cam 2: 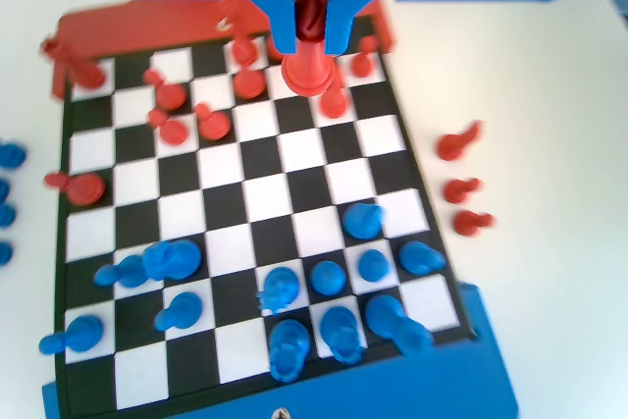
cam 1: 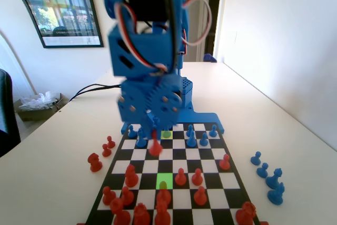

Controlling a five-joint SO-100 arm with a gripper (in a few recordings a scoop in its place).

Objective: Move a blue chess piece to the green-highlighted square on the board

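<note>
Tool [cam 2: 310, 22] clamped red pawn [cam 2: 308, 71], lifted above board [cam 2: 245, 203]; green-highlighted square [cam 1: 165, 179] unfilled, blue chess piece move pending.

home or office room, white walls, framed poster [cam 1: 62, 8] on wall; long white table [cam 1: 274, 109] with chess board [cam 1: 210, 169]; cables [cam 1: 89, 89], dark chair edge [cam 1: 6, 111] at left
</note>
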